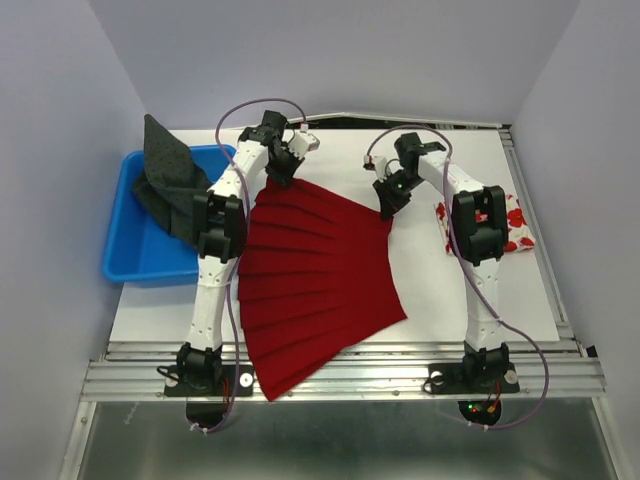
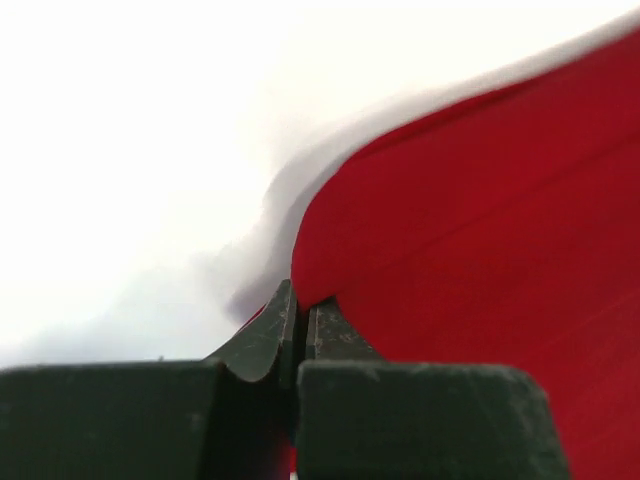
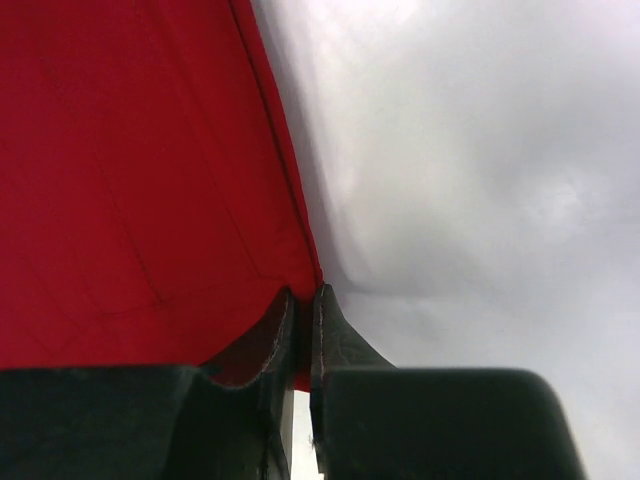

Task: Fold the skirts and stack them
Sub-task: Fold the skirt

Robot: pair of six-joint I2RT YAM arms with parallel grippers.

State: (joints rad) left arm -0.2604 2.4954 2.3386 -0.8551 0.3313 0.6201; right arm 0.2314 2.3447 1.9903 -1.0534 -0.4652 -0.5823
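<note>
Two wrist views alone show the red skirt [image 2: 480, 250] pinched.

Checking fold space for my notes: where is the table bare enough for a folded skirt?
Bare: the table between red skirt and right arm, and the far strip behind the skirt. Crowded: left side, with left arm and blue bin; floral skirt sits at the right edge.

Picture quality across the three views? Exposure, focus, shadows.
Top external: even light, sharp, red skirt well exposed. Left wrist: table blown out to white, skirt edge blurred, left hand dark in the foreground. Right wrist: table grey with mottled shade, skirt folds fairly sharp, right hand dark and soft.
</note>
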